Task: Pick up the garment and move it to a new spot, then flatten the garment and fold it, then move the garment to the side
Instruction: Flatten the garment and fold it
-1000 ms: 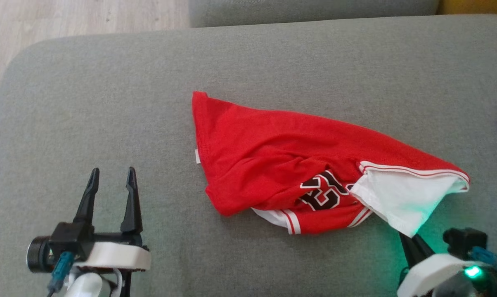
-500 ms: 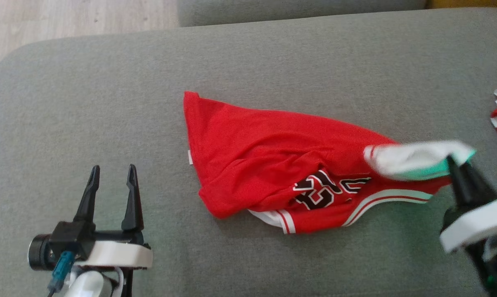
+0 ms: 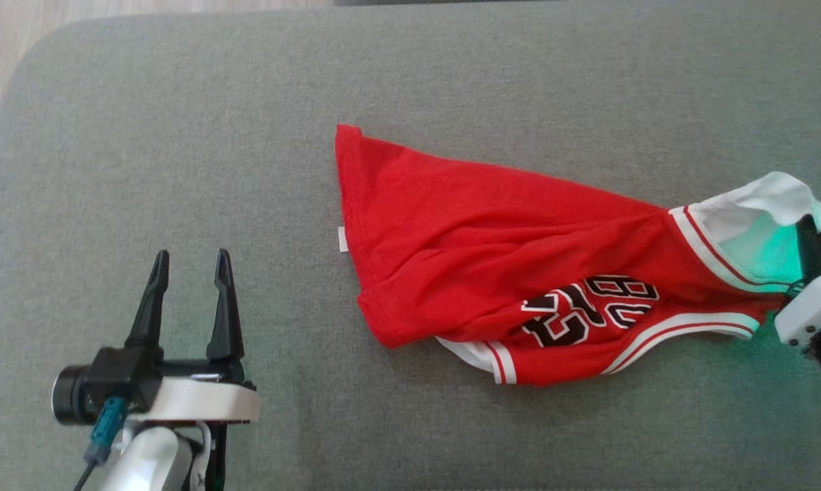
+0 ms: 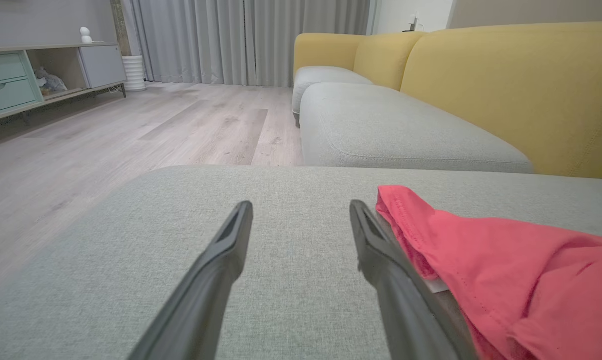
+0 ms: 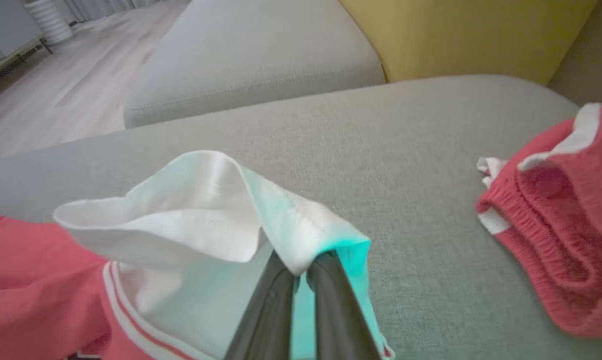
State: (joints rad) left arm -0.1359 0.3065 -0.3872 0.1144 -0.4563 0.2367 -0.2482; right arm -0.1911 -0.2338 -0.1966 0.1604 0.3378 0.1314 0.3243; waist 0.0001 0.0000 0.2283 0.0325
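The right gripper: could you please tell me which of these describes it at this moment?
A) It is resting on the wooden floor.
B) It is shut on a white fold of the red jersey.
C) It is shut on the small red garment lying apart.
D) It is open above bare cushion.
B: in the right wrist view, the right gripper has both fingers pressed together on a white fold of the red jersey, raised off the grey cushion.
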